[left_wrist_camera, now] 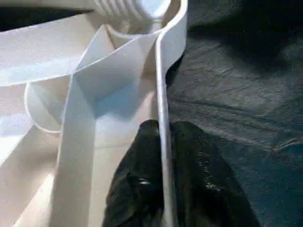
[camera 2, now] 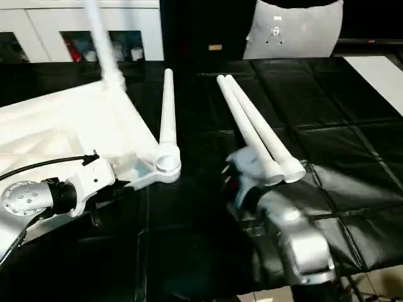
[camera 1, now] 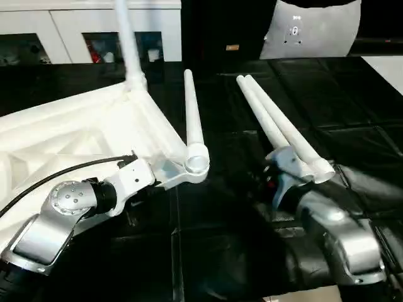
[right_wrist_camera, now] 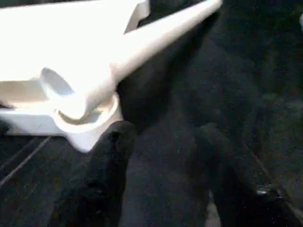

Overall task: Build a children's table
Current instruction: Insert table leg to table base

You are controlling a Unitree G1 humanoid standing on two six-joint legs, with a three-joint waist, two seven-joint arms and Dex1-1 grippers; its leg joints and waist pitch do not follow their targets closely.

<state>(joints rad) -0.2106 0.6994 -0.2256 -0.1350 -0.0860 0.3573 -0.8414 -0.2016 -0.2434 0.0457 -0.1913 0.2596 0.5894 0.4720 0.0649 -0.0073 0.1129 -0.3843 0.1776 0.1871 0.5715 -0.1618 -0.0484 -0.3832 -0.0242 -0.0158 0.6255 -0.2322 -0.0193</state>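
The black bench (camera 1: 264, 251) carries the upturned table top (camera 1: 69, 135), one leg (camera 1: 129, 44) standing in its far socket. The left pincer (left_wrist_camera: 163, 142) pinches the rim, so steady it there. The right pincer (right_wrist_camera: 161, 156), open and empty, should seat the tilted leg (camera 1: 192, 116) upright in the near socket (camera 1: 196, 165); two spare legs (camera 1: 280, 129) lie beside.

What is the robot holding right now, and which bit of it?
The left gripper pinches the table top by its thin side rim, one finger on each side. The right gripper is open, holding nothing.
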